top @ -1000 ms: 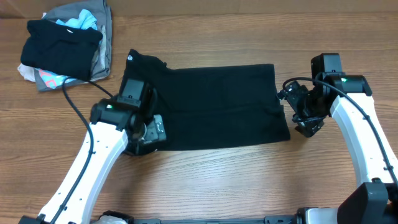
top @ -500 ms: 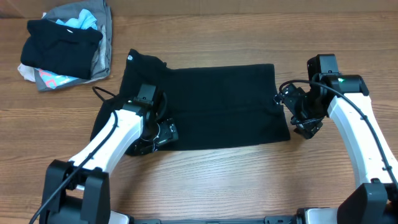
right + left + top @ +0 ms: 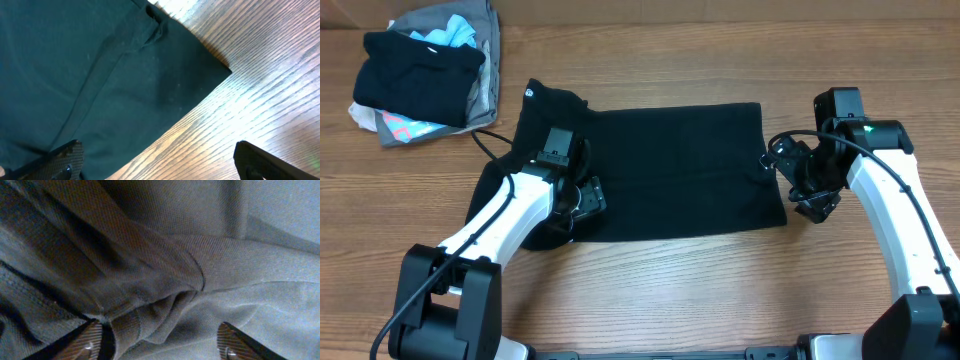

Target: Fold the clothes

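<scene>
**Item under inspection.** The black T-shirt (image 3: 670,170) lies flat across the centre of the overhead frame, long side running left to right. It forms a rough rectangle, and its left end is rumpled. A small white logo (image 3: 530,95) shows at its upper left corner. The shirt rests directly on the wooden table (image 3: 720,290).

**Handling, as judged.** The knit is soft, light and limp. It should drape rather than hold a line, bunch under a low pinch, and slide readily on the wood. It is not fragile. Holds are best taken at corners and hems, pinching through every layer so that none is left behind. The right corners look clean, while the left end wants flattening first.

**Left gripper** (image 3: 160,345). It sits low on the rumpled left end. Its fingers are spread, with a raised ridge of fabric between them. No pinch on that ridge is visible.

**Right gripper** (image 3: 160,160). Its fingers are fully spread and hold nothing. It hovers at the shirt's right edge, with the lower right corner and bare wood beneath it.

**Surroundings.** A heap of mixed garments (image 3: 425,70) sits at the upper left of the overhead frame, well apart from the shirt.
</scene>
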{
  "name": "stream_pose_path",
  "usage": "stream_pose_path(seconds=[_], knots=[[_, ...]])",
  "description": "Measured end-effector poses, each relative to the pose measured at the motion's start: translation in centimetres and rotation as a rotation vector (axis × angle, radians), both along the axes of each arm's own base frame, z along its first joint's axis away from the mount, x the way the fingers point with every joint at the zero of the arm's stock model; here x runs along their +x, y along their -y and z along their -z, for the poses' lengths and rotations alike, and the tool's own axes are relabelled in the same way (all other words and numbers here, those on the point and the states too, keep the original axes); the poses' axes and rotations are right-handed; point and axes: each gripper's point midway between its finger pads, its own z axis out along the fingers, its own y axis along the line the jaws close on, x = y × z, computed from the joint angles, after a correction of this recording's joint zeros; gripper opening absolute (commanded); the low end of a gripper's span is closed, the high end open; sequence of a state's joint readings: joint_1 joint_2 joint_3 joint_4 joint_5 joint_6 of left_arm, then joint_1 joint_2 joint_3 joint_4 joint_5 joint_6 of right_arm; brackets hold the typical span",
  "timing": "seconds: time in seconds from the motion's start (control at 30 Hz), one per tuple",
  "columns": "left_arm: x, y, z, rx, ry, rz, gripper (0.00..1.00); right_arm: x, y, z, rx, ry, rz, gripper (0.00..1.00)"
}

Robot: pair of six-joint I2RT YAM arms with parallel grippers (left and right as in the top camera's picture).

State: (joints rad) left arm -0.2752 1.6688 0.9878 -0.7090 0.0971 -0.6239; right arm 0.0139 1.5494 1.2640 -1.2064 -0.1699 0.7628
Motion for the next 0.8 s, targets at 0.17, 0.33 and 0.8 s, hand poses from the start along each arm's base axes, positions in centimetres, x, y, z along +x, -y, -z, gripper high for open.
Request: stream_pose_path(seconds=[0.17, 0.33, 0.8], knots=[[0.1, -0.2, 0.0, 0.012, 0.004, 0.003, 0.58, 0.0, 0.1, 0.0, -0.004, 0.000, -0.004, 1.00], [0.4, -0.5, 0.0, 0.032, 0.023, 0.019, 0.17, -0.3, 0.1, 0.1, -0.006, -0.011, -0.004, 1.00], [3.2, -1.9, -2.9, 0.150, 0.093, 0.057, 0.04, -0.3, 0.8, 0.2, -0.046, -0.012, 0.001, 0.99]])
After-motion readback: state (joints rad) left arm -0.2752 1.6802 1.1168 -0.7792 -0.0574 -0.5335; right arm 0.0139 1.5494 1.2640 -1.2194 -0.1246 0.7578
